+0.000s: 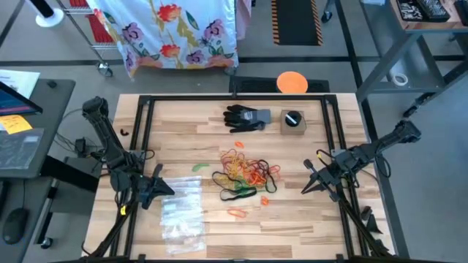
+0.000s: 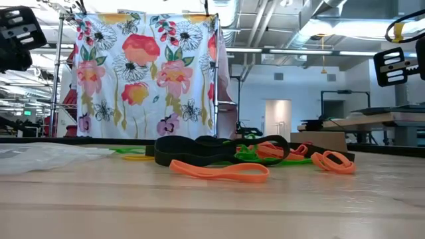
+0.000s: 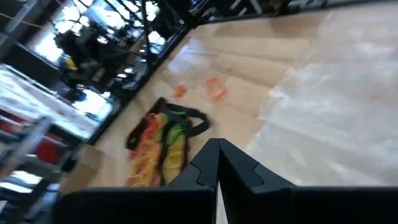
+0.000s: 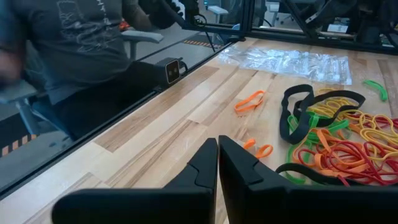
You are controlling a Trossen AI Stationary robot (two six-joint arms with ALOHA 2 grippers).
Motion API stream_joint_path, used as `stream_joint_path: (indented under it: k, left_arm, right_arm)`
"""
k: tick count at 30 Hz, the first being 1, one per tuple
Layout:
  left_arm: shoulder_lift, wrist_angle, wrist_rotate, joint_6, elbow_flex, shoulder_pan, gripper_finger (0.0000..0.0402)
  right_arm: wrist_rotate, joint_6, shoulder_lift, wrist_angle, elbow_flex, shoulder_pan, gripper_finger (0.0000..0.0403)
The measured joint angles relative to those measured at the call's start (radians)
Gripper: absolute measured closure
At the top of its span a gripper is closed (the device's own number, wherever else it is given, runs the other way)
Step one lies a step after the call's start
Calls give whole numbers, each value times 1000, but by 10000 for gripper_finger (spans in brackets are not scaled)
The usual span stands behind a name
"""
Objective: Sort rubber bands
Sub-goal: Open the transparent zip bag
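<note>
The rubber bands (image 1: 247, 174) are heaped in a tangled pile of red, orange, yellow, green and black at the centre of the high view, on the wooden table (image 1: 292, 219). A few loose ones are scattered around it: a green band (image 1: 199, 167) lies just left of the pile, and an orange band (image 1: 237, 213) sits below it. In the low view, the orange band (image 2: 219, 171) is seen in front of the black loops.

The left gripper (image 1: 170, 189) is held at the lower left of the high view, over clear plastic bags (image 1: 183, 215), with its fingers pressed together and nothing between them. The right gripper (image 1: 306, 189) is held to the right of the pile, well apart from it, its fingers likewise closed on nothing.

A black glove (image 1: 245, 117) and a small box (image 1: 293, 121) lie in the upper middle of the table. A seated person (image 4: 87, 43) is seen beyond the table's edge in the right wrist view.
</note>
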Motion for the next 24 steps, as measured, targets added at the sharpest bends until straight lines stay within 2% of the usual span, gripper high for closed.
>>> stream_joint_path:
  k: [3, 10, 14, 18, 22, 24]
  left_arm:
    - [0, 84, -14, -62, -2, 0, 401]
    - [-1, 427, -138, -390, -1, 0, 402]
    - [0, 557, -168, -343, -1, 19, 402]
    - [0, 664, -141, -264, 0, 77, 402]
    - [0, 784, -139, -220, 2, 166, 402]
    - [0, 789, -140, -208, 17, 211, 402]
  right_arm:
    - [0, 0, 0, 0, 0, 0, 388]
    - [16, 0, 0, 17, -2, -4, 388]
    - [29, -9, 0, 41, -6, -14, 388]
    - [154, -163, -1, 84, -5, -42, 388]
    - [174, -329, -1, 95, -5, -76, 388]
    - [180, -347, 0, 154, -5, -93, 388]
